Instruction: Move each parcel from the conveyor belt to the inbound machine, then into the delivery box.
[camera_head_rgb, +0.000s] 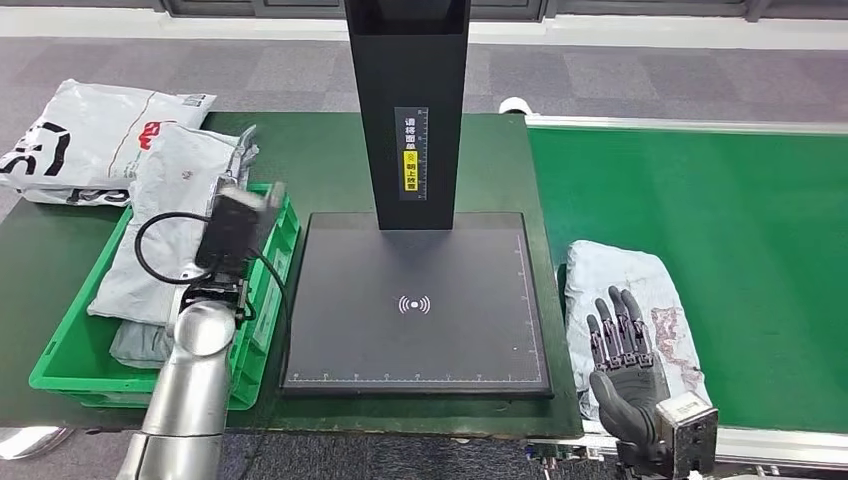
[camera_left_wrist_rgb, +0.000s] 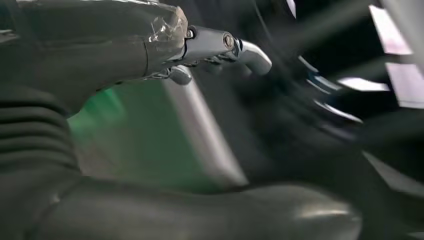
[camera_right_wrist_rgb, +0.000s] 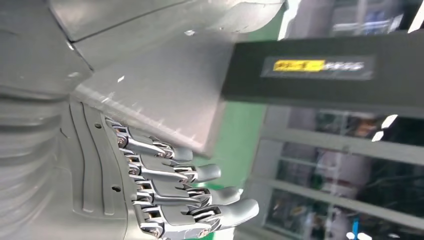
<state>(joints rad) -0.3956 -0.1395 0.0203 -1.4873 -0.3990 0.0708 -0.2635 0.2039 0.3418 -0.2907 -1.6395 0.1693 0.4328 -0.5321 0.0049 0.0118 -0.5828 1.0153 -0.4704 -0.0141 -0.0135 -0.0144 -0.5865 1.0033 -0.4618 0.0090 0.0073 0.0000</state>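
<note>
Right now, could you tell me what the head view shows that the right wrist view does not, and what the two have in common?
Only the head view shows the green plastic crate holding grey parcels, the white printed mailer bags behind it, the grey crumpled parcel on the green conveyor belt, and the left arm's silver forearm.

Only the right wrist view shows windows behind the scene.

Both show the open right hand, the black scanner column with its yellow label, and the flat dark scanner plate.
</note>
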